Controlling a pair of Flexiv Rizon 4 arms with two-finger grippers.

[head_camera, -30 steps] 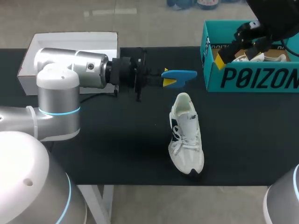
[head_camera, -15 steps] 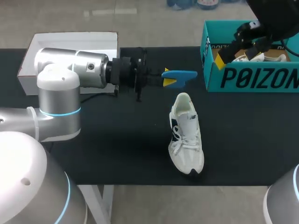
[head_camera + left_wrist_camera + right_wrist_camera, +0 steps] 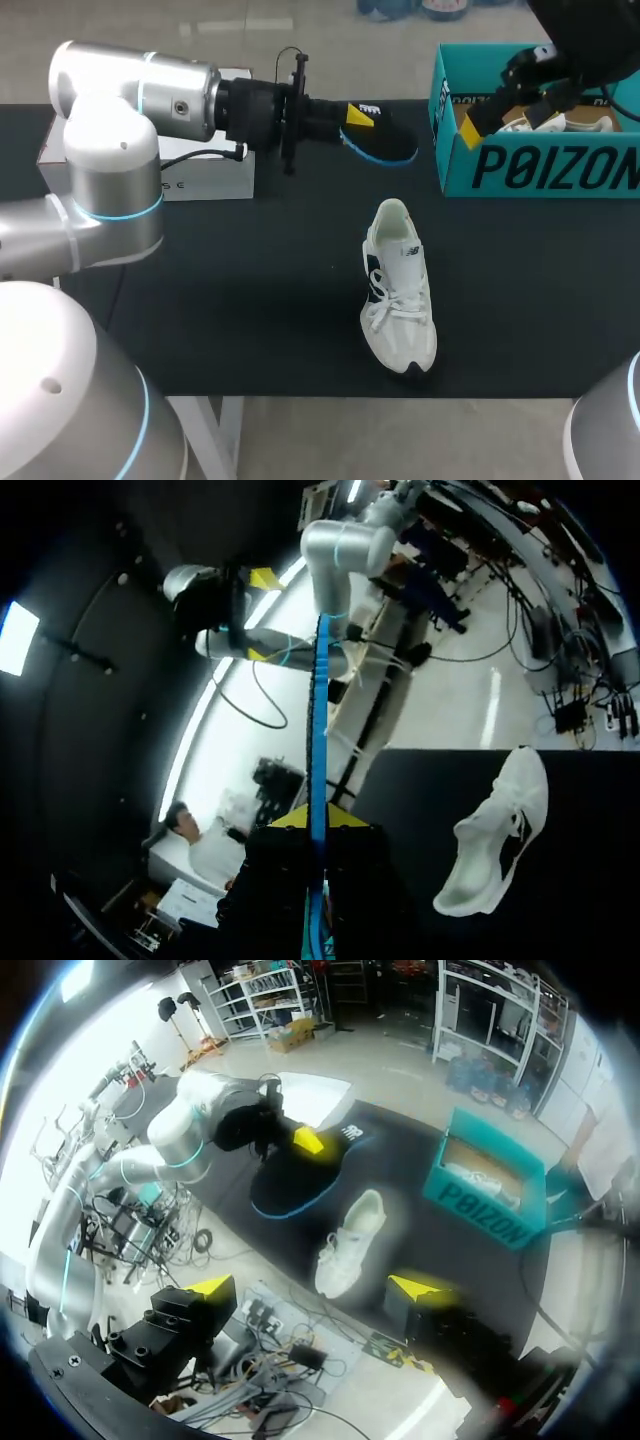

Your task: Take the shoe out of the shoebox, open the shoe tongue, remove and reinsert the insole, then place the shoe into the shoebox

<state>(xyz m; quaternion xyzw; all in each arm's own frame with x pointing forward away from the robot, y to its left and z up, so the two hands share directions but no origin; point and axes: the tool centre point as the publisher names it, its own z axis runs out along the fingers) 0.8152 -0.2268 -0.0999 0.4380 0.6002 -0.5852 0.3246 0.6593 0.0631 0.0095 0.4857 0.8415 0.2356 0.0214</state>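
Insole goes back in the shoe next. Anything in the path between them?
Nothing visible. The left gripper holds the insole beyond the heel of the shoe, with only bare table between them. The shoebox stands off to one side.

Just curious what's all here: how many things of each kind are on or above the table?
Shoes: 1 (white shoe)
Insoles: 1 (insole, in left gripper)
Boxes: 2 (teal shoebox, contents unclear; white box)
Total: 4
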